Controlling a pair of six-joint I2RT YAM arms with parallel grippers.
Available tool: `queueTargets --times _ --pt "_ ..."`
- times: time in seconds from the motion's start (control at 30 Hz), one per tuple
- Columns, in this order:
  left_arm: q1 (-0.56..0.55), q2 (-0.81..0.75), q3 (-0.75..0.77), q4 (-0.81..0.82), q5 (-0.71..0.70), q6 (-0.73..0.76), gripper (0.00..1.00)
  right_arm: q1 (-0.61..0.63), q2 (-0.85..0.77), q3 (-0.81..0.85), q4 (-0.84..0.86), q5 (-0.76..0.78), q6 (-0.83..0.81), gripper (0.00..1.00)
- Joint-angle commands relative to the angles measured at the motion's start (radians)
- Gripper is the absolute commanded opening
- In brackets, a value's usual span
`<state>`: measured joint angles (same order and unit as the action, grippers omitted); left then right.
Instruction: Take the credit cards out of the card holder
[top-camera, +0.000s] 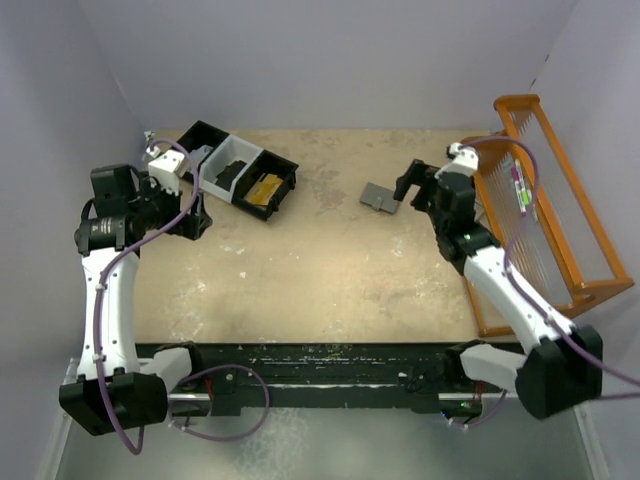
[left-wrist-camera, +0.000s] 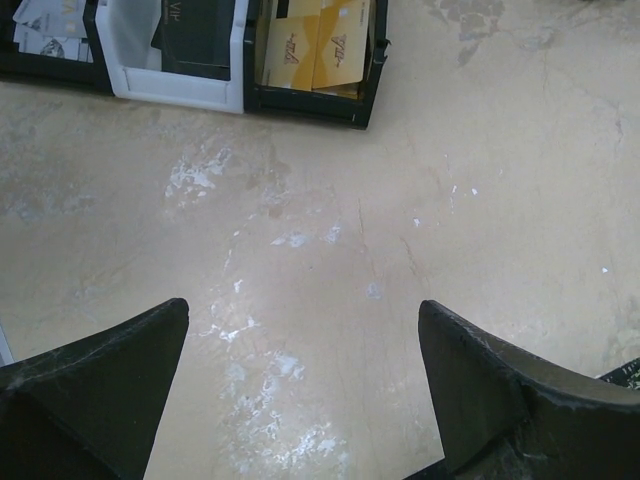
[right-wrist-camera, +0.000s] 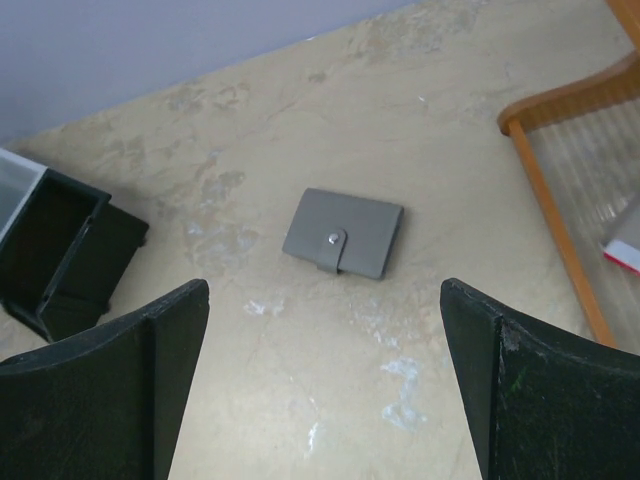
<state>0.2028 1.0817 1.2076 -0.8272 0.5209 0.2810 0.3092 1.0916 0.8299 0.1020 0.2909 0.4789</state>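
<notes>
Looking down on the table (top-camera: 330, 270), you have the card holder (top-camera: 381, 197) lying flat toward the far right, folded closed, its strap fastened by a small metal stud (right-wrist-camera: 333, 238). No brand shows on its grey face. Your right claw (right-wrist-camera: 325, 390) hangs just to the right of it with both fingers spread wide apart, touching nothing. An orange rack (top-camera: 517, 101) stands along the right edge, beside that arm. At far left sits a three-part bin (left-wrist-camera: 175, 92), and your left claw (left-wrist-camera: 305, 400) hovers over bare table near it, fingers likewise wide apart and empty. In the bin, the left wrist view shows white cards (left-wrist-camera: 45, 30) in the left part, a black card (left-wrist-camera: 200, 35) in the white-walled middle part, and gold cards (left-wrist-camera: 320, 50) in the right part. The gold cards carry a slanted script mark, too small to read. The black card has pale letters cut off by the frame edge.
</notes>
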Motion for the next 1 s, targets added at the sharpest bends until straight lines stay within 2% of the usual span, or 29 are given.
queueTargets --times 0.0,0.43,0.7,0.97 --pt "0.006 0.023 0.045 -0.042 0.026 0.027 0.99 0.018 0.205 0.159 0.003 -0.008 -0.085 1.00" --pt "0.005 0.061 0.066 -0.130 0.015 0.096 0.99 0.045 0.656 0.453 -0.110 0.171 -0.024 1.00" --pt "0.005 0.072 0.049 -0.147 0.005 0.139 0.99 0.045 0.830 0.588 -0.154 0.115 -0.019 1.00" --pt "0.006 0.120 0.060 -0.125 0.011 0.127 0.99 0.060 0.954 0.636 -0.149 0.075 -0.007 1.00"
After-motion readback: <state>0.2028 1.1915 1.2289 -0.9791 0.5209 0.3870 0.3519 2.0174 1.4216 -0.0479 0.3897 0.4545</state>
